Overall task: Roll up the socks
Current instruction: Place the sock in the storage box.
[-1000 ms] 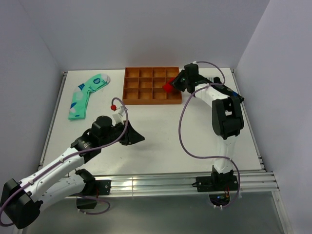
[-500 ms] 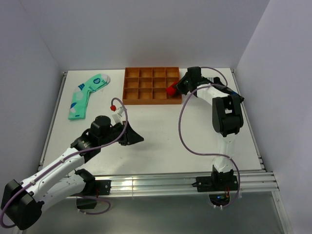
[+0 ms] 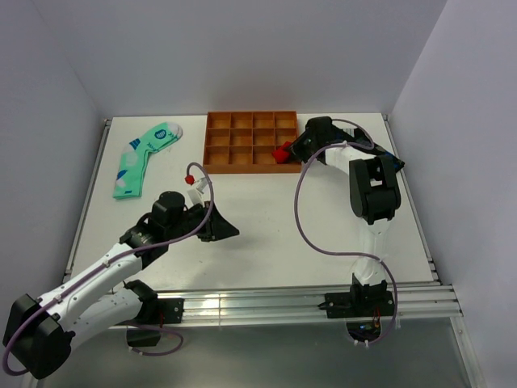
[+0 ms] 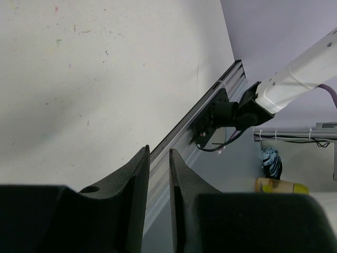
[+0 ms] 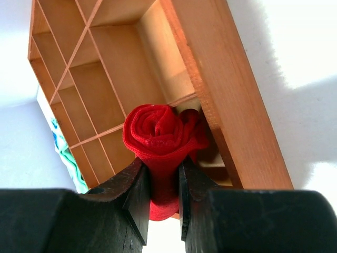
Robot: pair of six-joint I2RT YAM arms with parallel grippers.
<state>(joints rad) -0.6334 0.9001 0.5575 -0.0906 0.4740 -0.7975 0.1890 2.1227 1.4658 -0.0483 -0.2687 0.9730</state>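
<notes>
Right pincer (image 5: 162,169): clamped on rolled red sock (image 5: 158,132), at tray's (image 5: 226,79) near-right corner compartment. Left pincer (image 4: 158,158): jaws a narrow slit apart, empty. Mint sock (image 3: 144,158): flat, far-left worktop (image 3: 266,218).

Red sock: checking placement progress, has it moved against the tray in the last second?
Yes. The red sock, gripped by the right end effector, shifted slightly toward the wooden tray's near edge, at its near-right corner compartment.
</notes>
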